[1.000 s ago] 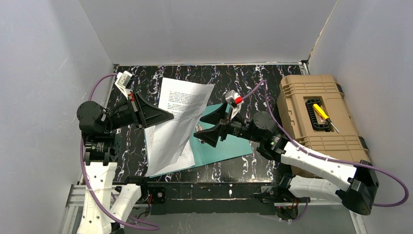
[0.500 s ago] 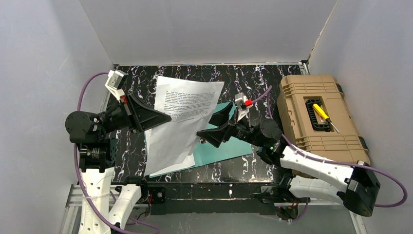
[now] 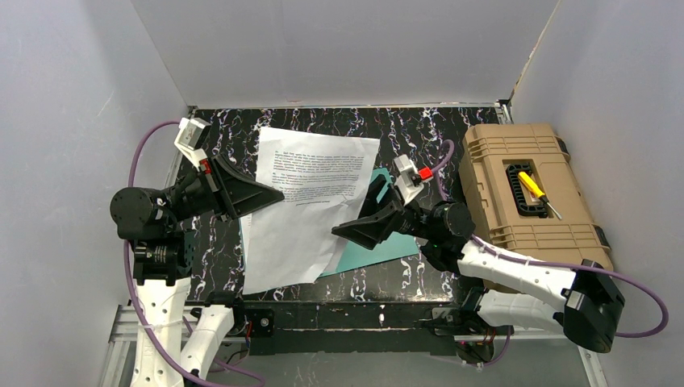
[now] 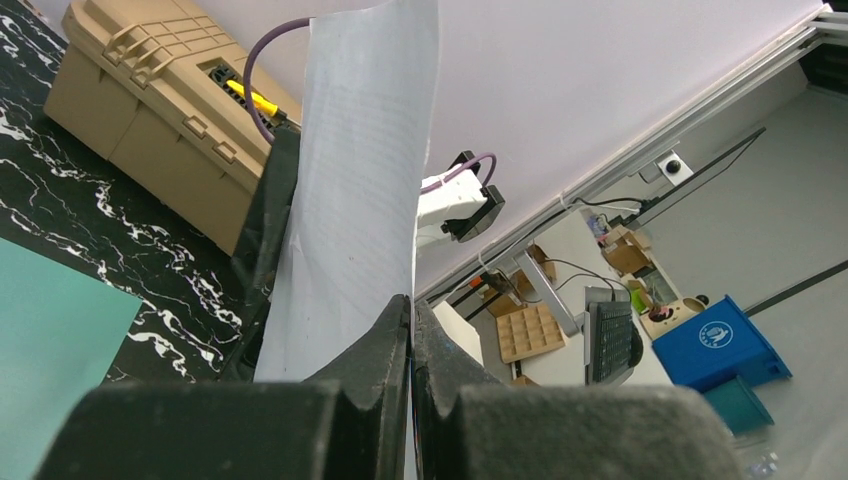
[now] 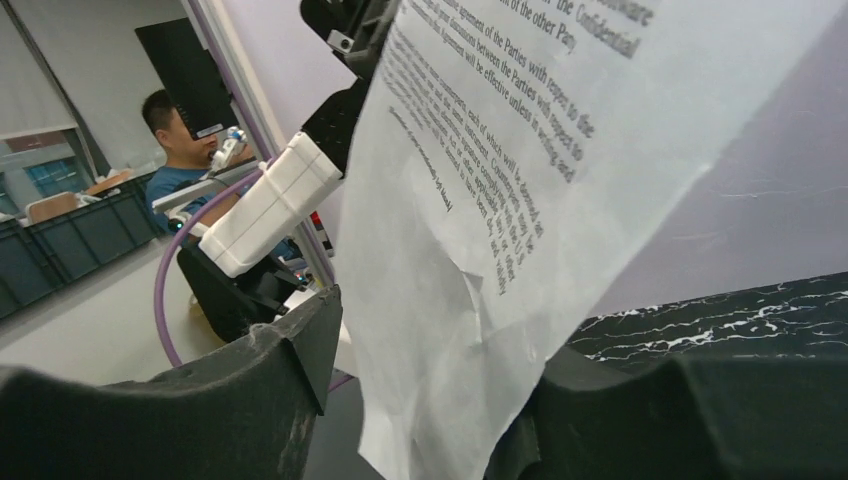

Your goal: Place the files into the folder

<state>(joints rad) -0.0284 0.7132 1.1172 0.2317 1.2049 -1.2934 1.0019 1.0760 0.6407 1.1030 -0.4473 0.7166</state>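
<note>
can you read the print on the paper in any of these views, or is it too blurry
Right wrist: print on the sheet is sharp, words like "Parties" legible. Top external: evenly lit, but the lines are too small to read. Left wrist: sheet nearly edge-on and shaded, print only faint grey streaks.

Boxed in by plain white panels (image 3: 339, 48) at the back and both sides, over a black tabletop (image 3: 419, 129) veined in white. Beyond the enclosure: grey floor (image 4: 800, 320), a blue bin (image 4: 725, 345), a dark monitor (image 4: 612, 345), dark crates (image 5: 60, 240), a person (image 5: 178, 160).
</note>
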